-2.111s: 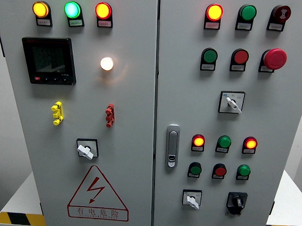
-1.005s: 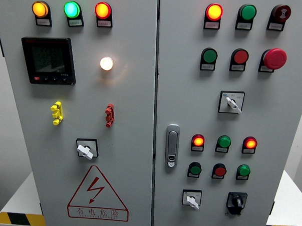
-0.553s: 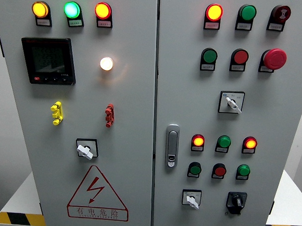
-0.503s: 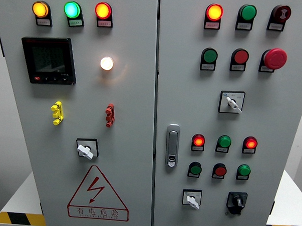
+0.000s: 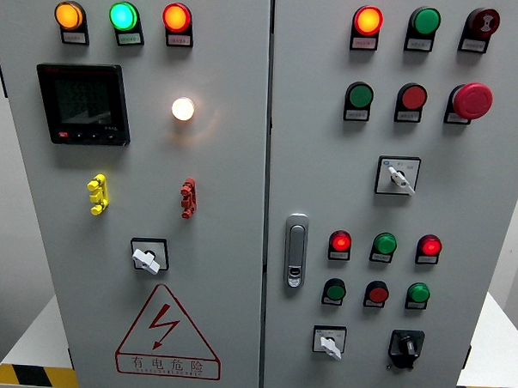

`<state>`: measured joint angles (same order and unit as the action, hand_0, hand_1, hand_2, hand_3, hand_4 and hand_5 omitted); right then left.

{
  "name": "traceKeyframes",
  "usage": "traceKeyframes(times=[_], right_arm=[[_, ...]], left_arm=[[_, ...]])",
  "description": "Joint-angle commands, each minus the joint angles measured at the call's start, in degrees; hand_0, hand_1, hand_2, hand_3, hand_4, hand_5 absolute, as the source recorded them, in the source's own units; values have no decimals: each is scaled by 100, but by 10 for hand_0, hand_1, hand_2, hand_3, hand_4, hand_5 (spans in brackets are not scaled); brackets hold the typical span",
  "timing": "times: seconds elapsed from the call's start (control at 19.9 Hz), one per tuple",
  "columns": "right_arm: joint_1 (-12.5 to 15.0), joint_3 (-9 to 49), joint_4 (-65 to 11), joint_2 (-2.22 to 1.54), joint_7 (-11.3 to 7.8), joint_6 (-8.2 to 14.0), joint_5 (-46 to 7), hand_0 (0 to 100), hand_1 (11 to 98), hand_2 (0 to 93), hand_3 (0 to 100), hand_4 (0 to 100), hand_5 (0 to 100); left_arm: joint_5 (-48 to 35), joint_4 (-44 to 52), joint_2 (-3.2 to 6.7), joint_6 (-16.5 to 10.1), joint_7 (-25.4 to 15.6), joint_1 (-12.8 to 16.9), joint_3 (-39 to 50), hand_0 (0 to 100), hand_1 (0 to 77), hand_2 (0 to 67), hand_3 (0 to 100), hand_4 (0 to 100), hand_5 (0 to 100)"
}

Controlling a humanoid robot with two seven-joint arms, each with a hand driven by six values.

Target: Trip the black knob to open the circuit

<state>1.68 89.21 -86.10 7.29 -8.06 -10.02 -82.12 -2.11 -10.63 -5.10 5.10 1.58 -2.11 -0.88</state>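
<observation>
The black knob [image 5: 405,346] sits on a black square plate at the lower right of the grey cabinet's right door [image 5: 490,213]. Its pointer stands roughly upright. To its left is a white-handled selector switch [image 5: 328,342]. Only the tip of one of my hands appears in the head view, and nothing touches the knob.
The right door carries rows of red and green lamps and buttons, a red mushroom stop button [image 5: 471,100], a second white selector [image 5: 398,176] and a metal door latch [image 5: 296,250]. The left door has a meter [image 5: 83,103], a lit white lamp [image 5: 183,109] and a warning triangle [image 5: 168,332].
The tip of one hand has come into view and the knob has not turned. The two lit red lamps above the knob look slightly dimmer than before.
</observation>
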Motion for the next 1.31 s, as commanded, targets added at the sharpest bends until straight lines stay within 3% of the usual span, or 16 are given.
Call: traceKeyframes(times=[0.0,0.4,0.6,0.9,1.26], right_arm=[[-132,0,14,9,15,-8,3,1000,685,0,852,927,1000],[-757,-9,426,35,156,0,100,1000,683,0,859,941,1000],[-871,-9,611,35,235,0,495,1000,670,0,860,948,1000],[-1056,-9,717,35,358,27,618,1000,631,0,868,954,1000],[-1065,-175,726,35,367,27,654,1000,621,0,867,959,1000]], left_arm=[[0,0,0,0,0,0,0,0,0,194,262,98,86],[0,0,0,0,0,0,0,0,0,194,262,98,86],[0,0,0,0,0,0,0,0,0,194,262,98,86],[0,0,0,0,0,0,0,0,0,194,262,98,86],[0,0,0,0,0,0,0,0,0,194,262,98,86]])
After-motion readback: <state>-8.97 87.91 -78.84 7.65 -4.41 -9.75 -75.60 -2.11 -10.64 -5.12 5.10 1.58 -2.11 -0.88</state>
